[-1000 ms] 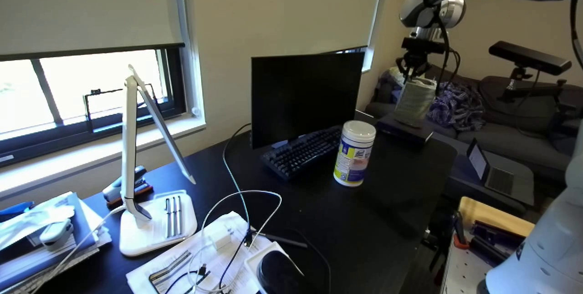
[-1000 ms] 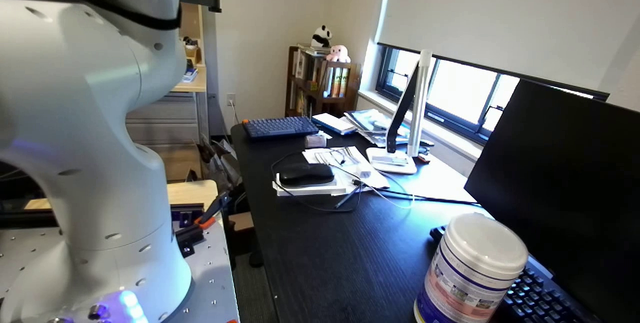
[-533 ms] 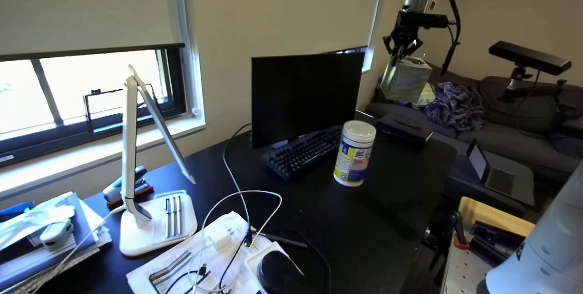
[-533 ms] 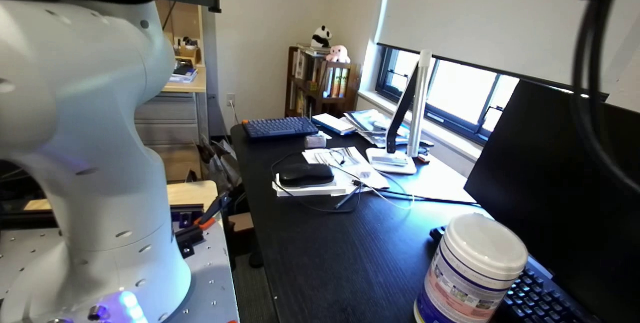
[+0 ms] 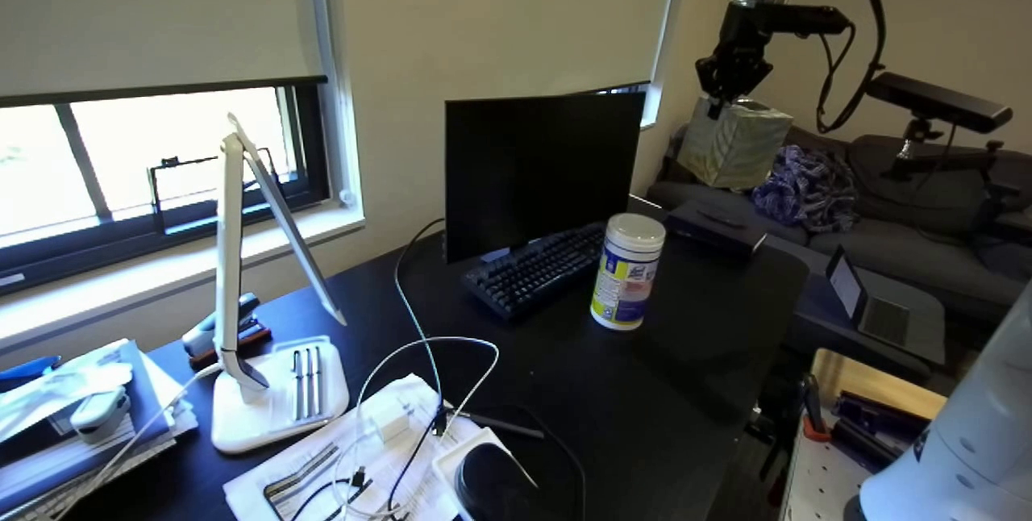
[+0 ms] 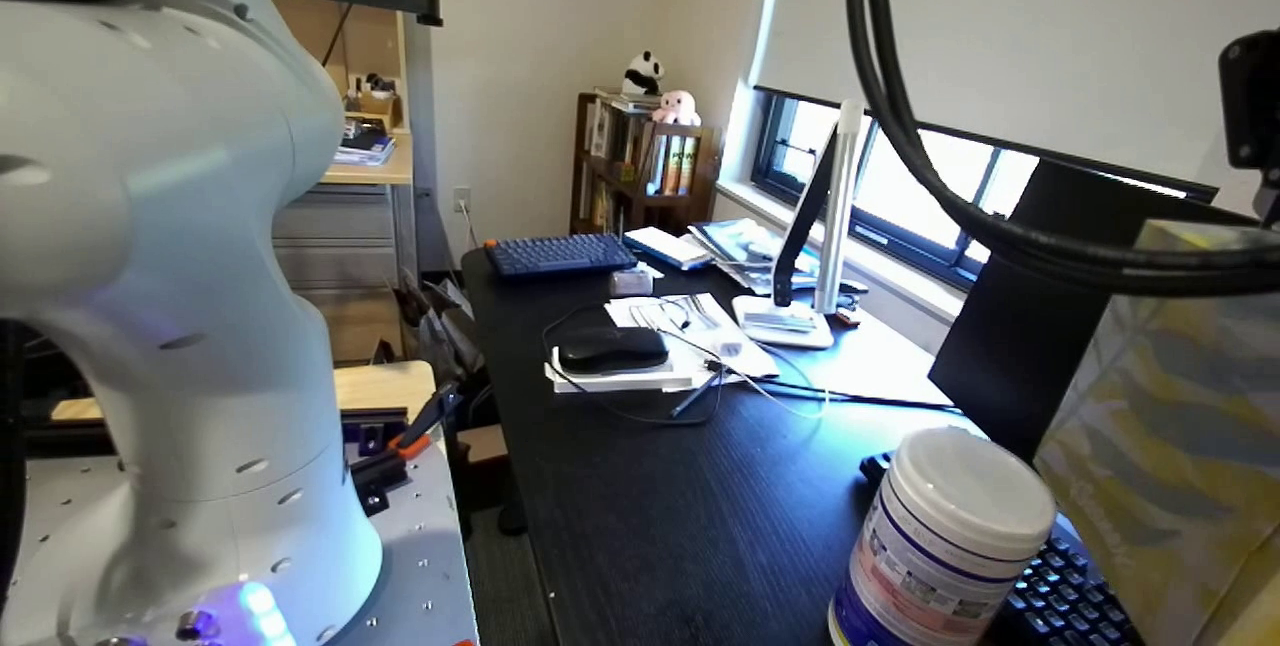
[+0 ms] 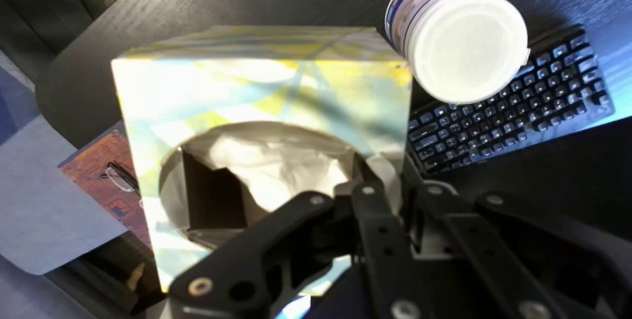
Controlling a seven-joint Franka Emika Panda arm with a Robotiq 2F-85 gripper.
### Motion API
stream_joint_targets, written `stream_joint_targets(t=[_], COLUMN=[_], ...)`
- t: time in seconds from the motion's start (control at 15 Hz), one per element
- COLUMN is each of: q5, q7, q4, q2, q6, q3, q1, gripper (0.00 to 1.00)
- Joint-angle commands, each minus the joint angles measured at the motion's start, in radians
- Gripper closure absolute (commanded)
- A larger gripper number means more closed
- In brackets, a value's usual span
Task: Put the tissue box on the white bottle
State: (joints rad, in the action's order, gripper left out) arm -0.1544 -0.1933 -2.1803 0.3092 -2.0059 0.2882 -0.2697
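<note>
The tissue box (image 5: 735, 146), pale with yellow and grey-blue leaf patterns, hangs in the air from my gripper (image 5: 720, 106). In the wrist view the box (image 7: 266, 87) shows its oval opening with white tissue inside. My gripper (image 7: 390, 178) is shut on the box's side wall beside the opening, one finger inside and one outside. In an exterior view the box (image 6: 1160, 466) stands partly out of frame, behind a hanging cable. The white bottle (image 5: 627, 273), a wipes canister with a white lid, stands upright on the desk. It also shows in an exterior view (image 6: 940, 536) and the wrist view (image 7: 466, 47), apart from the box.
A monitor (image 5: 548, 174) and a keyboard (image 5: 536, 267) stand behind the bottle. A flat dark case (image 5: 713, 229) with glasses on it lies at the desk's far end. A desk lamp (image 5: 230, 263), papers, cables and a black mouse (image 6: 612, 348) are on the desk.
The tissue box has risen from low over the flat dark case, held in my gripper, and has swung and turned. The box and arm cable have come into an exterior view. The bottle has not moved.
</note>
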Motion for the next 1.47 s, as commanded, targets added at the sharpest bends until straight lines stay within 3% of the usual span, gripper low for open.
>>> stream_joint_targets(t=[0.0,0.07,0.27,0.87,1.0,1.4], q5=[0.006,0.006,0.059,0.070,0.054,0.021], q7=[0.010,0.012,0.188,0.322,0.324,0.415], q4=[-0.001,-0.003,-0.006,-0.098,-0.129,-0.247], q2=[0.002,0.003,-0.007,0.012,0.013,0.010], q6=[0.003,0.003,-0.032,-0.040,-0.081,-0.385], q3=[-0.013,-0.013,0.000,-0.078,-0.087,-0.090], q1=[-0.016,-0.016,0.026,0.125,0.130,0.134], gripper=[0.89,0.97,0.97,0.97,0.97,0.97])
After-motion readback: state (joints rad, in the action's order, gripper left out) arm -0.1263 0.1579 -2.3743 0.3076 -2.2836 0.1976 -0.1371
